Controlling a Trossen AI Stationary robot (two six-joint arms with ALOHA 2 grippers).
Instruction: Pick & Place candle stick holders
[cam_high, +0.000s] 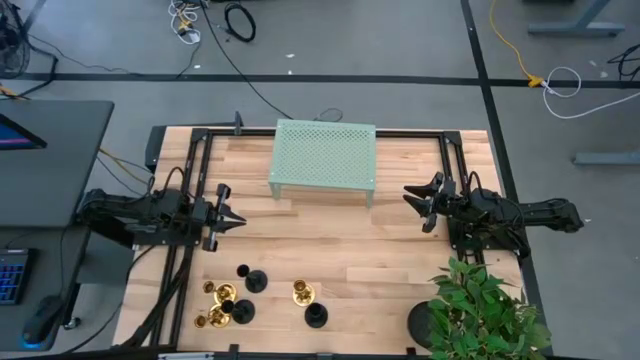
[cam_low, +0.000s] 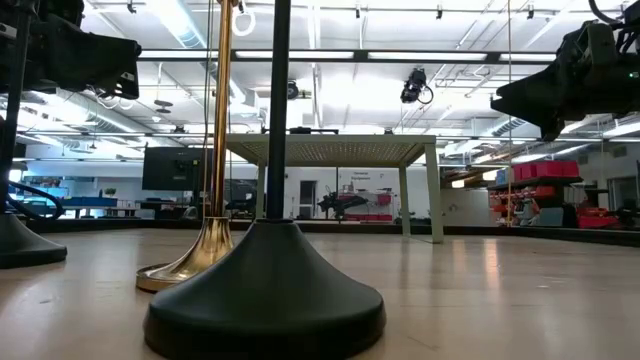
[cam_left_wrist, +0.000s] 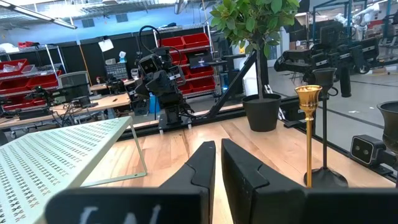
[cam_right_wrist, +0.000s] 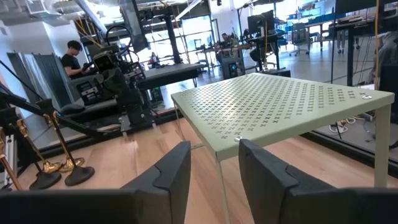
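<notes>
From above, both arms are hovering over the wooden table (cam_high: 330, 250) with nothing in either grip. The left gripper (cam_high: 232, 217) is sitting at the left side with its jaws pressed together, and the right gripper (cam_high: 418, 204) is sitting at the right with its jaws spread. The candle stick holders (cam_high: 255, 298), black and brass-gold, are clustering along the near edge, well apart from both grippers, and the gold ones are all standing upright. A green perforated stand (cam_high: 323, 156) is standing at the far middle, and a potted plant (cam_high: 478, 310) is occupying the near right corner.

At table height, a black holder base (cam_low: 265, 295) is filling the foreground with a brass one (cam_low: 195, 262) just beside it, both upright; the stand is showing beyond them.

The left wrist camera is looking past closed fingers (cam_left_wrist: 239, 174) toward an upright gold holder (cam_left_wrist: 308, 134) and the plant.

The right wrist camera is looking past parted fingers (cam_right_wrist: 264, 168) at the stand, with the holders off near the table edge and a person (cam_right_wrist: 68, 59) sitting in the room behind.

Judging from this, no pick is under way yet: the task is only beginning. The next move is likely calling for one arm to be swinging toward the near edge, parting its jaws around a thin stem
</notes>
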